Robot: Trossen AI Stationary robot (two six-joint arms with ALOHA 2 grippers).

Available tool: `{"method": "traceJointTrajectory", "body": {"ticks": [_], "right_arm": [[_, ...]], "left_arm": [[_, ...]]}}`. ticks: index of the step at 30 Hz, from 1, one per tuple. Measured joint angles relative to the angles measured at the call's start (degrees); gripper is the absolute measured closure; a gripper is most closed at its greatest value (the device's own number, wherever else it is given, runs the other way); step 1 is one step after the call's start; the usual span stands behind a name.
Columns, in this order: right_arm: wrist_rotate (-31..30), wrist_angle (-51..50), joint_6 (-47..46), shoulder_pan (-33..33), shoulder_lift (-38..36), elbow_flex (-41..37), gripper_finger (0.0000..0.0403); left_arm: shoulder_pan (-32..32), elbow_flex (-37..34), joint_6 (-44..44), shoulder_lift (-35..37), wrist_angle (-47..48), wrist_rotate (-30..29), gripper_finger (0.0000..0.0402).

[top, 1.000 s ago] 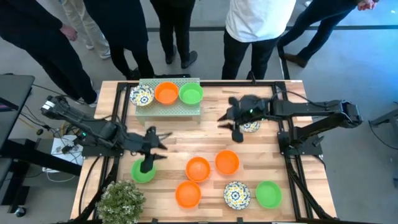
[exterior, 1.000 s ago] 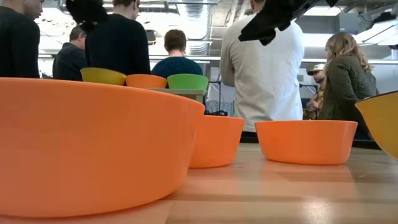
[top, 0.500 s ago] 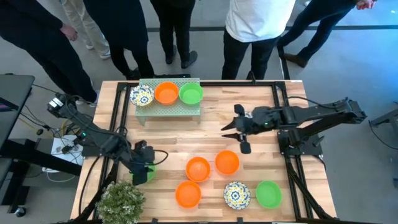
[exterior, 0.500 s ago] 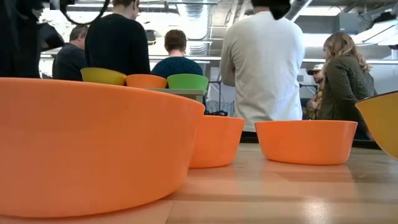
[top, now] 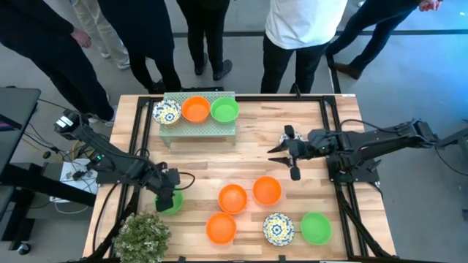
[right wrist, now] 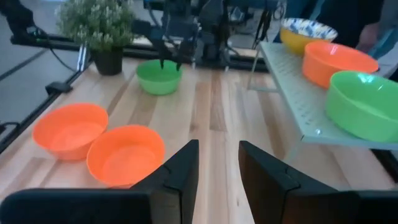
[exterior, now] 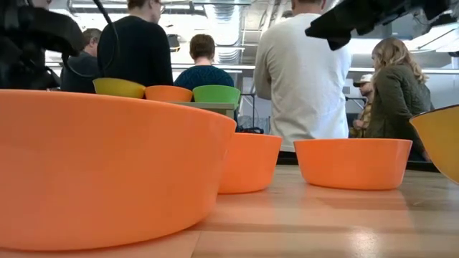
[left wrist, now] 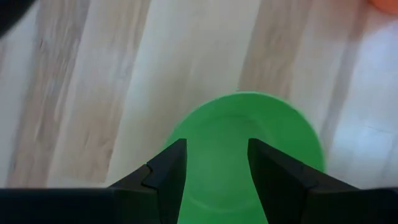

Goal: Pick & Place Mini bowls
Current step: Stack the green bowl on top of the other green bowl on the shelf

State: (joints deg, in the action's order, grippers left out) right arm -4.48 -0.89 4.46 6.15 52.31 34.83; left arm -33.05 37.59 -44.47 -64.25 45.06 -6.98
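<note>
high view: left gripper [top: 167, 196] over the green bowl [top: 170, 204] at lower left, right gripper [top: 291, 152] empty, part open, centre right; left wrist view: fingers [left wrist: 166, 169] part open over the bowl's hollow; looks light, stiff, slick, so pinch the rim.

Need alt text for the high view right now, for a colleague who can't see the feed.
Seen from above, the left gripper hangs open over a green bowl beside a potted plant. The right gripper hovers open and empty mid-table. Three bowls sit on a raised shelf, six in all near the front edge.
</note>
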Motion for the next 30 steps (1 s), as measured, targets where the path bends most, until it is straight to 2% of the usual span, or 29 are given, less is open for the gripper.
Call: {"method": "traceJointTrajectory", "body": {"ticks": [12,21,30], "right_arm": [[-0.04,2.74,1.5,0.02,4.53,0.04,0.0294],[-0.06,7.63,4.67,-0.37,3.88,0.1,0.0294],[-0.06,7.37,4.64,-1.51,3.88,0.11,0.0294]], "left_arm": [[3.42,-5.23,0.69,0.0,-0.08,-0.42,0.023],[3.55,-3.97,2.01,0.13,-0.42,-0.24,0.023],[3.53,-3.97,2.16,0.13,-0.83,-0.22,0.023]]}}
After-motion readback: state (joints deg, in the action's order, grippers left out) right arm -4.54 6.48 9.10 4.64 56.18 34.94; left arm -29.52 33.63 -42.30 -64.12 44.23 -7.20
